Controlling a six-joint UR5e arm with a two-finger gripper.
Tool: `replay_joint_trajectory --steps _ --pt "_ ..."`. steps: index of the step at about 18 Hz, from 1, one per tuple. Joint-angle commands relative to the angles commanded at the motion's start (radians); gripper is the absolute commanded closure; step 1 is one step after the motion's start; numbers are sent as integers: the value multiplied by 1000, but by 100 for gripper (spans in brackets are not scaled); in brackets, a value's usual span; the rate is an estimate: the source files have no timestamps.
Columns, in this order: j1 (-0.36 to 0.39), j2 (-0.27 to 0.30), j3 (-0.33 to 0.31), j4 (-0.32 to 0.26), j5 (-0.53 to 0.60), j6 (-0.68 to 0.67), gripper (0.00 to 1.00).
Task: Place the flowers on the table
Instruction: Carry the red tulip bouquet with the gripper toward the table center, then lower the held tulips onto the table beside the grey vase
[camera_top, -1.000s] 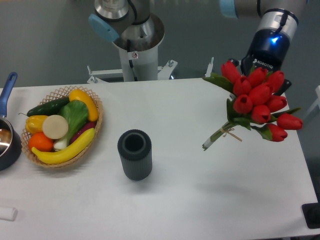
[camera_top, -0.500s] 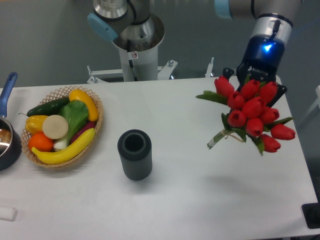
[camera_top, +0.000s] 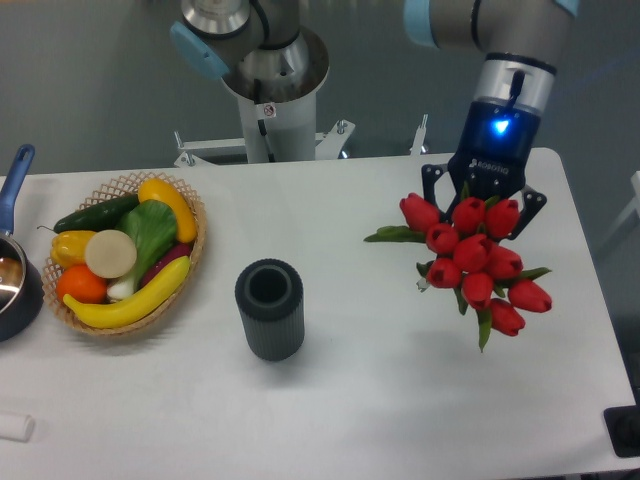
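In the fixed camera view, your pincer (camera_top: 484, 205) sits at the upper right of the frame, its fingers closed around the flowers (camera_top: 470, 258), which hang just below it over the right part of the white counter (camera_top: 400, 400). The stems are hidden under the blooms, so you cannot tell how firm the hold is or how high the bunch rides above the surface.

The main risk, as I judge it, is a release from too high: the bunch could roll or bounce toward the right edge, which is near. A loose hold on the tied stems could also let them slip or swing before you are ready. The dark ribbed vase (camera_top: 269, 309) at centre and the fruit basket (camera_top: 128, 252) at left stand well apart, so they pose little danger.

Compared with half a second ago, the pincer has shifted left and lower in the frame, and the tulips now point more downward, closer to the centre-right.
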Motion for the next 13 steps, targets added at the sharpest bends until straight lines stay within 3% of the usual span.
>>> replay_joint_trajectory --steps 9,13 --pt "-44 -17 -14 -9 261 35 56" --pt "-106 -63 -15 -14 388 83 56"
